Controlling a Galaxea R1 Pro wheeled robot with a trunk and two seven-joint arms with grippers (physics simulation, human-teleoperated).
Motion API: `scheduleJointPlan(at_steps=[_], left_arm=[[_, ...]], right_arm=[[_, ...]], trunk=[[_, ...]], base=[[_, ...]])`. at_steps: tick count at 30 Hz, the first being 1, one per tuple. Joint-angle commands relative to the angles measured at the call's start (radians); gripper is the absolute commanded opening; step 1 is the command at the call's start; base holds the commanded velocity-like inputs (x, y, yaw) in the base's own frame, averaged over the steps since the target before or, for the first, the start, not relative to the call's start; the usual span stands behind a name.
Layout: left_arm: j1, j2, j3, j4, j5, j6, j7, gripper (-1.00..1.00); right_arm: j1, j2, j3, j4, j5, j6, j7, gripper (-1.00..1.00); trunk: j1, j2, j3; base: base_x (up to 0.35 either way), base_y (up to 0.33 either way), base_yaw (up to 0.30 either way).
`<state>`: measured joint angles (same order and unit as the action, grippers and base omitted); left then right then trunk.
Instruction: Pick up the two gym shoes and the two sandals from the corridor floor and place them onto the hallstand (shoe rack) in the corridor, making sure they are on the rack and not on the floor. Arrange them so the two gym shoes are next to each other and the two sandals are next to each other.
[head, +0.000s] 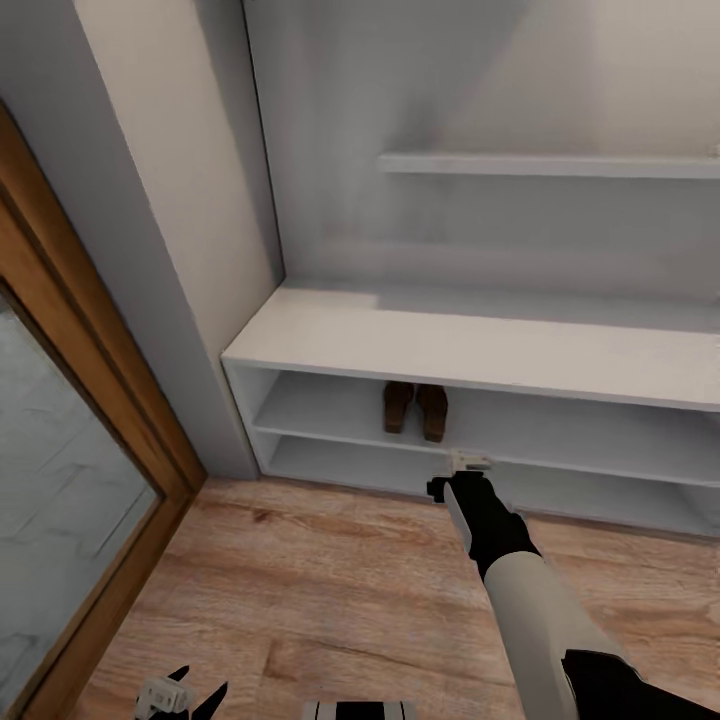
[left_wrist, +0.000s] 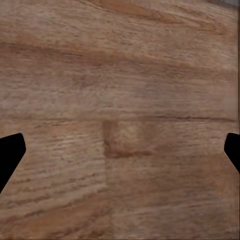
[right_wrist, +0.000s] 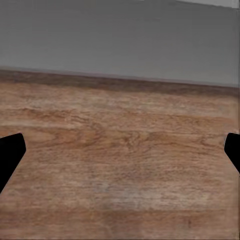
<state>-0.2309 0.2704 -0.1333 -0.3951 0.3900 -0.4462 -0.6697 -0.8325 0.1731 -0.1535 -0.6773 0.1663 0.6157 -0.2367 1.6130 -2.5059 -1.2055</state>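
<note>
On the shoe rack (head: 400, 345), upper open shelf, left of centre, you've got two dark brown sandals (head: 416, 409) side by side, touching or nearly so, toes toward the back. No brand, label or writing readable anywhere.

Hidden/cut off: the rack runs out of frame at the right, so you can't see its right end. Sandal fronts are shaded under the bench top; strap detail too small to make out. Your right arm reaches fwd w/ the right gripper (head: 470, 470) low in front of the lower shelf's front edge, just below the sandals; head view hides its fingertips. Right wrist view (right_wrist: 120, 150) shows both fingertips far apart at the frame's sides, nothing between them, looking at floor (head: 330, 600) and a grey base strip. Left gripper (head: 180, 695) sits low at the head view's bottom edge, partly cut off; left wrist view (left_wrist: 120, 150) shows it spread wide over bare planks, holding nothing.

Room: bench top is bare, lower shelf looks bare where visible. Wall + wood-framed glass door (head: 60, 450) close off the rack's left end.
</note>
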Motion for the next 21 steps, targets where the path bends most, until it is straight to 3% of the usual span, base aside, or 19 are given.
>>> scheduleJointPlan(at_steps=[1, 21], left_arm=[[-0.001, 0.001, -0.008, 0.001, 0.009, -0.005, -0.001, 1.0], [-0.001, 0.001, -0.006, 0.005, 0.007, -0.005, -0.001, 1.0]], right_arm=[[0.0, 0.001, -0.005, -0.001, 0.01, 0.006, 0.004, 1.0], [0.001, 0.001, -0.003, 0.006, 0.011, 0.006, 0.005, 1.0]], trunk=[[-0.001, 0.0, -0.001], [-0.001, 0.0, -0.001]], base=[[-0.338, 0.0, 0.0], [-0.326, 0.0, 0.0]])
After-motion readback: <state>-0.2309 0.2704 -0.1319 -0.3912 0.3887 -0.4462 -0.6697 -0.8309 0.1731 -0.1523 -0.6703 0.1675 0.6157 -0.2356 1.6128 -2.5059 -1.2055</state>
